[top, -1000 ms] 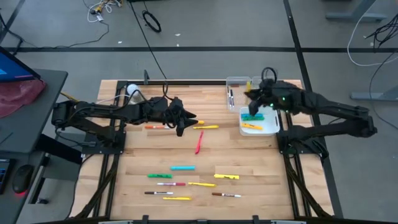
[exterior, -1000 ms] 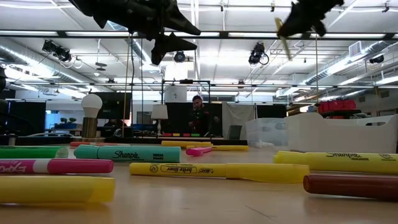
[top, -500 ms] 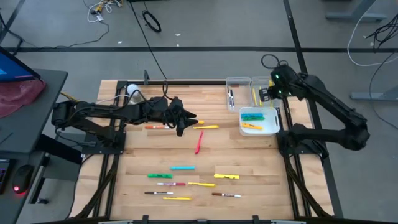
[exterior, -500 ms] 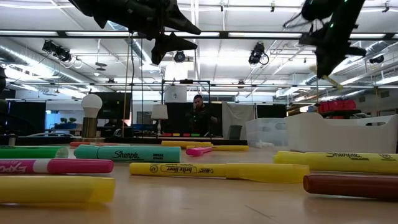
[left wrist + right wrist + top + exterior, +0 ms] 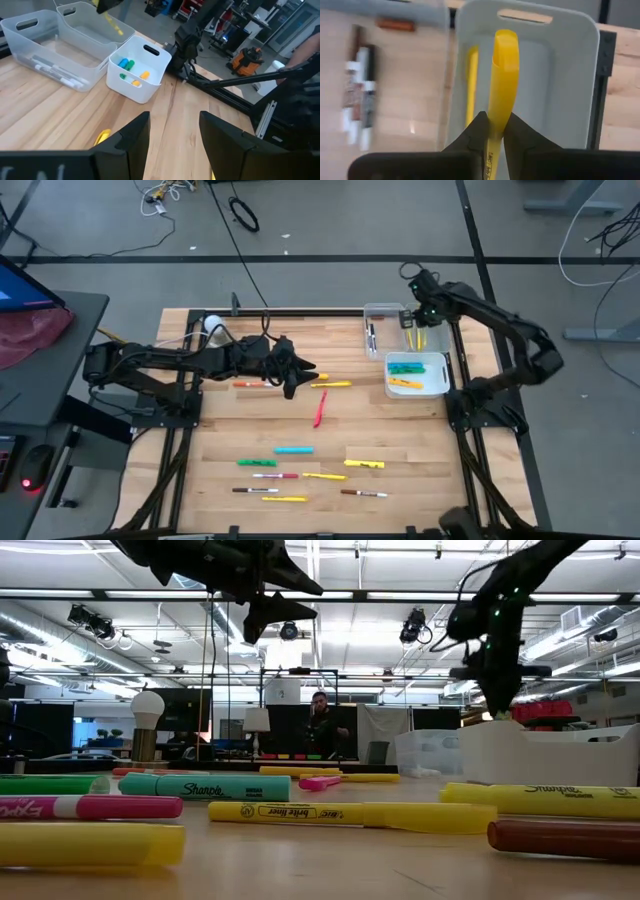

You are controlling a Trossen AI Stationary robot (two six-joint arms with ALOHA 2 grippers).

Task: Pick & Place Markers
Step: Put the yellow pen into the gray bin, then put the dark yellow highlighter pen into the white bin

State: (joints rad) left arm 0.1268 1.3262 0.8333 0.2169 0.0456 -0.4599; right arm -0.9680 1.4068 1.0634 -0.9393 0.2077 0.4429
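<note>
Right arm reaching to upper right of high view, right tool (image 5: pixel 418 314) pointing down, fingers (image 5: pixel 517 137) clamped on yellow marker (image 5: pixel 502 80). Left arm stretched across upper centre, left tool (image 5: pixel 291 383) apparently raised, fingers (image 5: pixel 127 137) apart, empty.

A pale wood bench (image 5: pixel 400 430) stands on a grey floor (image 5: pixel 330 220) crossed by dark seams, with loose cables (image 5: pixel 243 215) lying on it. Behind the bench, an open workshop stretches under long ceiling strip lights (image 5: pixel 340 595). A person (image 5: pixel 321 727) stands far back by a dark partition.
</note>
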